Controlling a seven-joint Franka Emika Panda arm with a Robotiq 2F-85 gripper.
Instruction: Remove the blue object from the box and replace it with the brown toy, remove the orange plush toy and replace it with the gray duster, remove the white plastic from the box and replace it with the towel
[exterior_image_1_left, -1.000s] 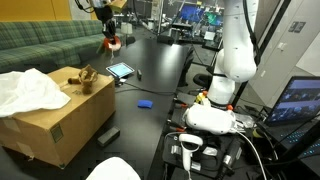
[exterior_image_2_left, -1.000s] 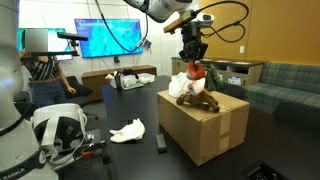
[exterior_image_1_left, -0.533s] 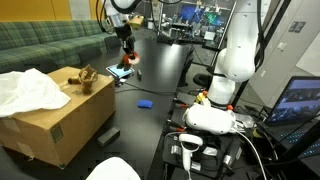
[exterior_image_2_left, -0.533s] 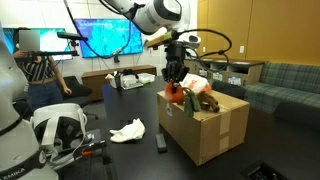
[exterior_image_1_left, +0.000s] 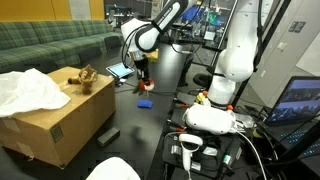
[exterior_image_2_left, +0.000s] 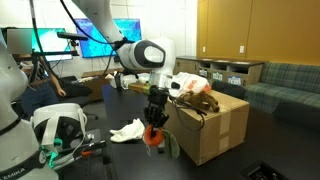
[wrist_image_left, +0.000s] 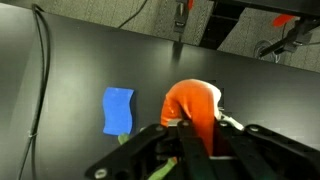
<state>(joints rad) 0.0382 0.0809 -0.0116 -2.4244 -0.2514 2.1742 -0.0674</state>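
Box (exterior_image_1_left: 45, 125), at left, carries the white plastic (exterior_image_1_left: 28, 90) and the brown toy (exterior_image_1_left: 88, 78) on top. Off the box's side, above the table (exterior_image_1_left: 165, 65), the pincer (exterior_image_1_left: 141, 82) is clamped on the orange plush toy (wrist_image_left: 190, 102). The blue object (exterior_image_1_left: 145, 103) lies on the table, apart from the box.
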